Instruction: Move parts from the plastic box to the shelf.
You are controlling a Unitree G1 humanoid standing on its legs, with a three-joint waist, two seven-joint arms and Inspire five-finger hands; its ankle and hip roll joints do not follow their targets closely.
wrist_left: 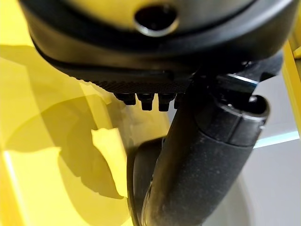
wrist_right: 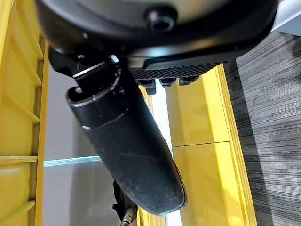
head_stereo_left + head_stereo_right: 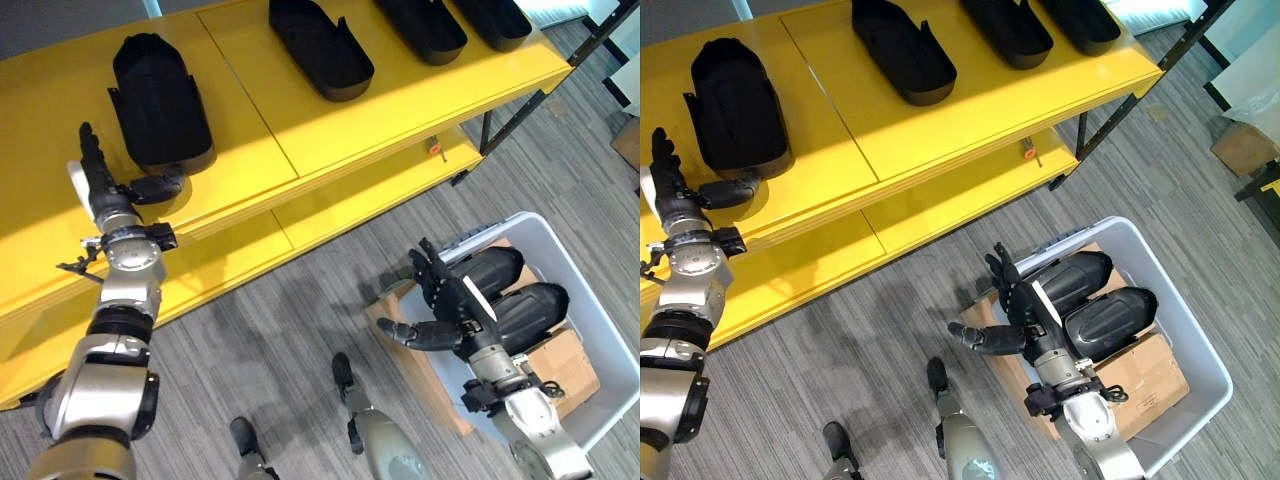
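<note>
A long yellow shelf (image 3: 330,130) carries four black moulded parts in a row on its top board, the nearest of them, a black shell part (image 3: 158,100), lying just beside the left hand (image 3: 105,185), whose fingers are straight and whose thumb reaches out to touch the part's near end without closing on it. On the grey carpet to the right stands the pale plastic box (image 3: 590,300), holding two more black parts (image 3: 520,305) side by side on a cardboard sheet (image 3: 565,360). The right hand (image 3: 445,300) hovers over the box's near edge with fingers spread and thumb out, gripping nothing.
</note>
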